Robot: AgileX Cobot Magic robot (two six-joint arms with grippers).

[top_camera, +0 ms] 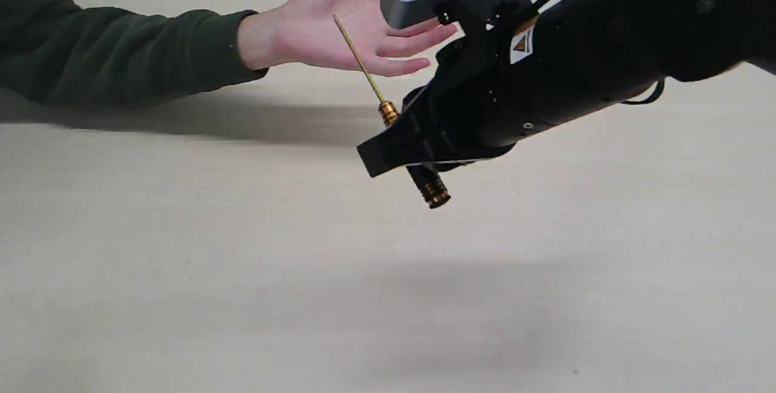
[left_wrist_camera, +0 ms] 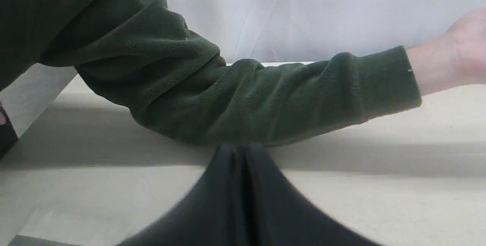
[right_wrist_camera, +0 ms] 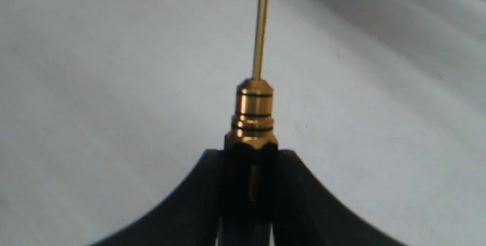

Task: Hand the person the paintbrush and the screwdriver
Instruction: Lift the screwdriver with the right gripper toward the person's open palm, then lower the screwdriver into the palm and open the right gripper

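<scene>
A pale beige worktop (top_camera: pixel 182 272) seen from above at a slant. The right gripper (top_camera: pixel 395 147), black, reaches in from the right edge and hangs in the air above the worktop, towards its far edge. Its two fingers are clamped on the black handle of a slim precision screwdriver (top_camera: pixel 388 113). The screwdriver is tilted: its gold-ringed butt end pokes out below the fingers, and its thin gold shaft slants up and towards the left edge. No part of it touches the worktop.

A person's bare hand (top_camera: pixel 339 23) lies open near the far edge, palm up, fingers slightly spread. The forearm in a dark green sleeve (top_camera: pixel 121 47) stretches in from the far left corner. The shaft tip crosses in front of the palm; whether it touches the skin cannot be told.

The right wrist view shows the screwdriver (right_wrist_camera: pixel 253 105) close up, its gold collar just past the closed right gripper (right_wrist_camera: pixel 248 155).

The left wrist view shows the left gripper (left_wrist_camera: pixel 241 151) with its fingers pressed together and nothing between them, well above the worktop just beside the green sleeve (left_wrist_camera: pixel 265 101)
</scene>
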